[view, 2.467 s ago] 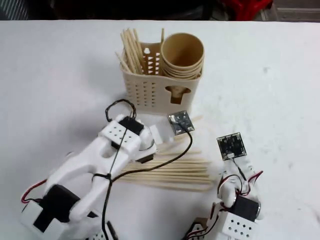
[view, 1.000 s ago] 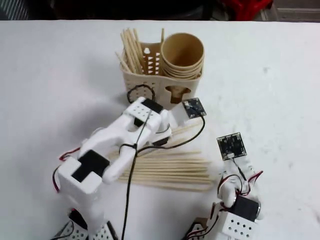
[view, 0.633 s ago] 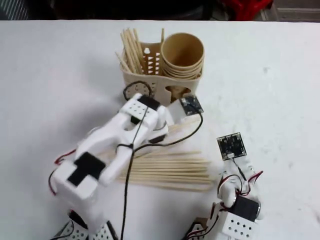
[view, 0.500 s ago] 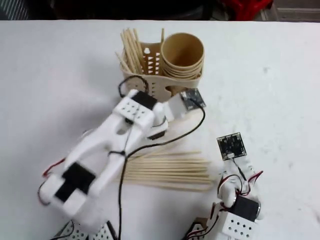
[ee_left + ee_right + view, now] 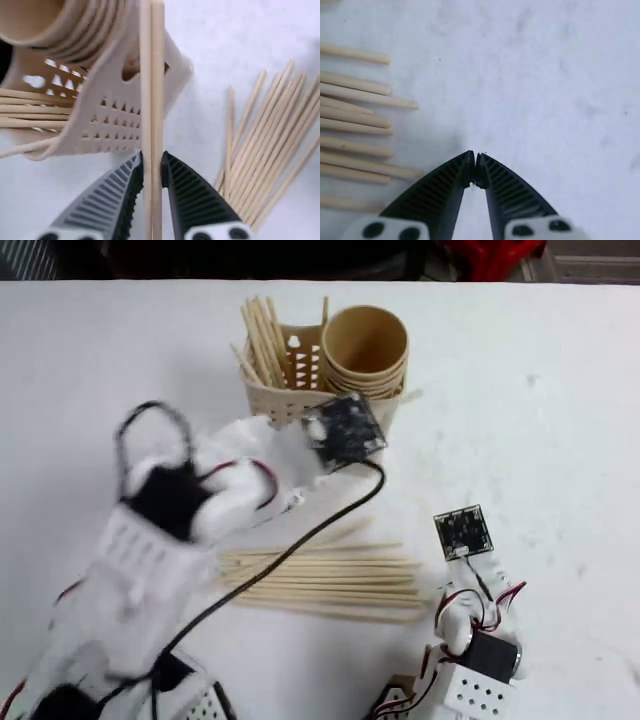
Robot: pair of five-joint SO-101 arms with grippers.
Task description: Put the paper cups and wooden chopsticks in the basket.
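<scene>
My left gripper (image 5: 151,159) is shut on two wooden chopsticks (image 5: 151,75), held side by side and lifted off the table just in front of the cream basket (image 5: 115,120). The basket (image 5: 272,402) holds a stack of paper cups (image 5: 365,345) in one side and several chopsticks (image 5: 260,332) in the other. The left arm (image 5: 165,520) is raised in front of the basket. A pile of loose chopsticks (image 5: 330,580) lies on the white table. My right gripper (image 5: 474,157) is shut on nothing, low over bare table beside the ends of that chopstick pile (image 5: 355,125).
The right arm (image 5: 470,650) sits at the near right edge of the table. A black cable (image 5: 300,535) runs from the left wrist across the pile. White table surface (image 5: 540,420) lies open to the right and left of the basket.
The left arm rose from the chopstick pile with two chopsticks and swung up toward the basket. The right arm stayed still.
</scene>
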